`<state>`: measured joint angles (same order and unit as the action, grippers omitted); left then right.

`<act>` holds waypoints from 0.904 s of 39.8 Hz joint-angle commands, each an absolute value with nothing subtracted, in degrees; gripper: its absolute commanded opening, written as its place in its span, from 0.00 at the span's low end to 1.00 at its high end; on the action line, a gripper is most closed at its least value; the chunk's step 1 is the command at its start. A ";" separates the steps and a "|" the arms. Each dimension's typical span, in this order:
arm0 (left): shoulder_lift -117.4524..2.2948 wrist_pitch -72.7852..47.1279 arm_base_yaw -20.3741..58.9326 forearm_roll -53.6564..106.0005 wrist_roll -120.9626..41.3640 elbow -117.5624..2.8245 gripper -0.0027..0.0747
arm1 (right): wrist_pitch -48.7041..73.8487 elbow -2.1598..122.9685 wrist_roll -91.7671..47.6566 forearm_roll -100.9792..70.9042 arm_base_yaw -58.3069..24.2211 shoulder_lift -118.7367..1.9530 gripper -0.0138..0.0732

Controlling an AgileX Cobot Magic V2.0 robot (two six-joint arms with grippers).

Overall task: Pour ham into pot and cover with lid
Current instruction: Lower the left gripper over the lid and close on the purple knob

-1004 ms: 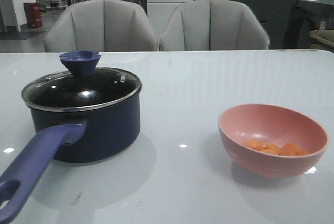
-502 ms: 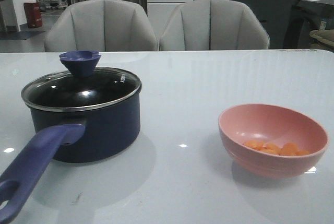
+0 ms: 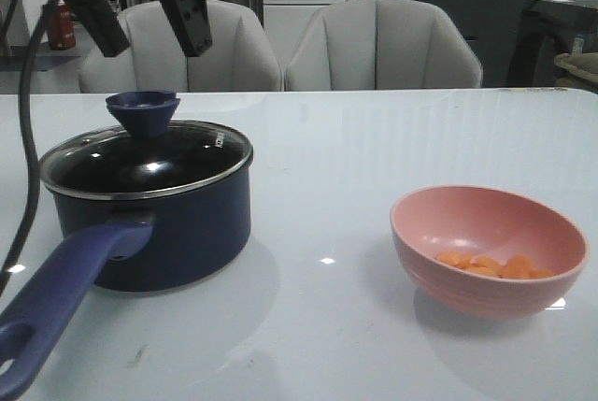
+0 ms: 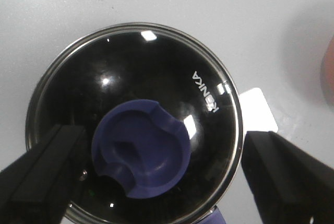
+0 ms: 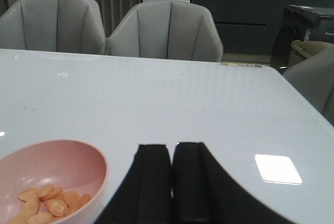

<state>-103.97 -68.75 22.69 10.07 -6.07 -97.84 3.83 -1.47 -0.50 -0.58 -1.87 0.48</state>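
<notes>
The lid (image 3: pixel 147 160) sits on the pot (image 3: pixel 149 223), at nine o'clock from the bowl (image 3: pixel 489 250) of ham (image 3: pixel 493 265). Glass, likely slippery and breakable: grip the knob (image 4: pixel 141 148). Left gripper (image 3: pixel 145 4) above, jaws apart; right gripper (image 5: pixel 171 182) jaws together.

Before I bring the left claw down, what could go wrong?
The open left claw hangs above the lid's knob. The knob is flared and the glass lid looks slick, so a shallow or off-centre grip might slip, dropping the lid on the pot or nudging it.
</notes>
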 commanded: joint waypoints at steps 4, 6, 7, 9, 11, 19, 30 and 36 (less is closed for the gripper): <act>-104.46 -70.42 23.11 9.50 -4.67 -102.71 0.83 | -0.59 -2.09 -0.56 -0.31 -1.60 1.65 0.33; -105.08 -70.42 23.11 9.07 -4.55 -103.13 0.83 | -0.59 -2.09 -0.56 -0.31 -1.60 1.65 0.33; -105.35 -70.42 23.11 8.76 -4.15 -103.12 0.83 | -0.59 -2.09 -0.56 -0.31 -1.60 1.65 0.33; -105.71 -70.32 23.11 8.38 -3.33 -103.14 0.84 | -0.59 -2.09 -0.56 -0.31 -1.60 1.65 0.33; -106.22 -70.57 22.99 7.85 -3.34 -103.14 0.84 | -0.59 -2.09 -0.56 -0.31 -1.60 1.65 0.33; -108.58 -71.42 22.99 7.38 -2.99 -103.14 0.84 | -0.59 -2.09 -0.56 -0.31 -1.60 1.65 0.33; -110.40 -73.70 22.99 7.65 0.00 -103.14 0.84 | -0.59 -2.09 -0.56 -0.31 -1.60 1.65 0.33; -110.72 -73.70 22.99 9.45 0.00 -103.14 0.84 | -0.59 -2.09 -0.56 -0.31 -1.60 1.65 0.33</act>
<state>-113.61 -70.81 22.69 7.43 -0.59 -101.25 3.83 -1.47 -0.50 -0.58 -1.87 0.48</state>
